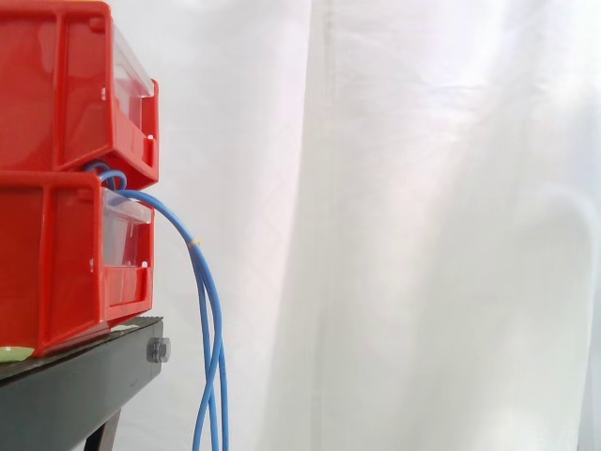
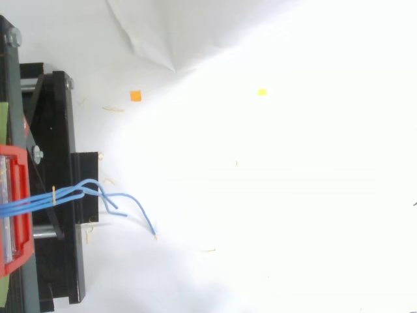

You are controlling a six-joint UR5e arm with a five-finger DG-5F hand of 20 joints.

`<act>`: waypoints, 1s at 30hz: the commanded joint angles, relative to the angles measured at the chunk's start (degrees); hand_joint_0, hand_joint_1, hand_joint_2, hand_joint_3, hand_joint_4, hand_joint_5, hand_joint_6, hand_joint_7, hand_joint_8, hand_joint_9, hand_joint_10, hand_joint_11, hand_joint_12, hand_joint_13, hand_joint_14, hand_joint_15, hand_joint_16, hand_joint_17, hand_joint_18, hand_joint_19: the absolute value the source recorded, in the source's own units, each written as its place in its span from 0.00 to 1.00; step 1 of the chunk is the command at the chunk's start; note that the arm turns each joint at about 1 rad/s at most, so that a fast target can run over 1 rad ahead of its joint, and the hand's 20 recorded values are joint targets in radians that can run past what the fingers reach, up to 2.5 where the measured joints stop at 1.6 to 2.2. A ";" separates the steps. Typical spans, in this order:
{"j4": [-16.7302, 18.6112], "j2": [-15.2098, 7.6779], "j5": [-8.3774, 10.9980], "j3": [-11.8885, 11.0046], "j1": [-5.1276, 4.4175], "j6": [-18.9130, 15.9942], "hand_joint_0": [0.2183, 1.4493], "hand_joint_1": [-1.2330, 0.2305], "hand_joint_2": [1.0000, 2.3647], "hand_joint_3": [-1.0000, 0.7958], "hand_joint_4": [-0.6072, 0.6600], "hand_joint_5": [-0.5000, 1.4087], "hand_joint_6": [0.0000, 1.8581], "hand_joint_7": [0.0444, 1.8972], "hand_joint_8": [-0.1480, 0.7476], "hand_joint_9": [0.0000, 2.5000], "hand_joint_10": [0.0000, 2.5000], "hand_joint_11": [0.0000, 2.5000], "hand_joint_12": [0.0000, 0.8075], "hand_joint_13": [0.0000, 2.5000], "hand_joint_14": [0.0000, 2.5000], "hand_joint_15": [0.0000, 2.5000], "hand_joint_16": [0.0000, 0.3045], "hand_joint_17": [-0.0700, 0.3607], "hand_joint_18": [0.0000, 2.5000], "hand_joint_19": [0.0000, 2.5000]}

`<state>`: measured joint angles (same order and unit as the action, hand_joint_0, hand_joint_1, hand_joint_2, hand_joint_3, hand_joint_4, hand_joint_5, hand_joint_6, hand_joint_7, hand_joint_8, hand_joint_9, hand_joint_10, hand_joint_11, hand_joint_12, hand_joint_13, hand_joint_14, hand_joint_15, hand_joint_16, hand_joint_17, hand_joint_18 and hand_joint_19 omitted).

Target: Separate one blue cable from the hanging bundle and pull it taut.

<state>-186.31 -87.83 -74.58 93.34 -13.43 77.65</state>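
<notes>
Blue cables [image 1: 208, 310] emerge between two stacked red bins [image 1: 56, 263] at the left of the frame, bound by a small yellow tie [image 1: 195, 243]. They arch over the lower bin's front and hang past the black stand [image 1: 75, 385] out of the bottom edge. From above, their loose ends spread apart at lower left. A white curtain [image 1: 423, 225] hangs behind. How the hand's fingers stand cannot be told.
</notes>
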 commanded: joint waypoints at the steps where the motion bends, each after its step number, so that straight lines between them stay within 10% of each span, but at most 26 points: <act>1: -1.52 0.03 -0.65 0.00 1.03 -30.71 0.15 0.51 0.00 0.28 0.55 0.18 0.27 0.33 0.40 0.27 0.00 0.10 0.31 0.13 0.00 0.05 0.15 0.39 0.10 0.13; 6: -2.75 -0.06 -0.39 0.00 2.53 -43.10 0.15 0.51 0.00 0.28 0.55 0.18 0.27 0.33 0.40 0.27 0.00 0.09 0.31 0.13 0.00 0.05 0.15 0.39 0.10 0.13; 16: -5.03 -0.06 2.95 0.00 3.49 -43.46 0.15 0.50 0.00 0.28 0.57 0.17 0.27 0.35 0.41 0.26 0.00 0.11 0.33 0.15 0.00 0.06 0.17 0.43 0.12 0.11; 30: -5.12 -0.06 2.95 0.00 3.76 -43.54 0.11 0.57 0.00 0.28 0.59 0.14 0.27 0.34 0.53 0.32 0.00 0.07 0.47 0.31 0.00 0.05 0.31 0.66 0.45 0.06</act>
<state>-191.49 -87.82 -71.59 93.34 -9.76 34.80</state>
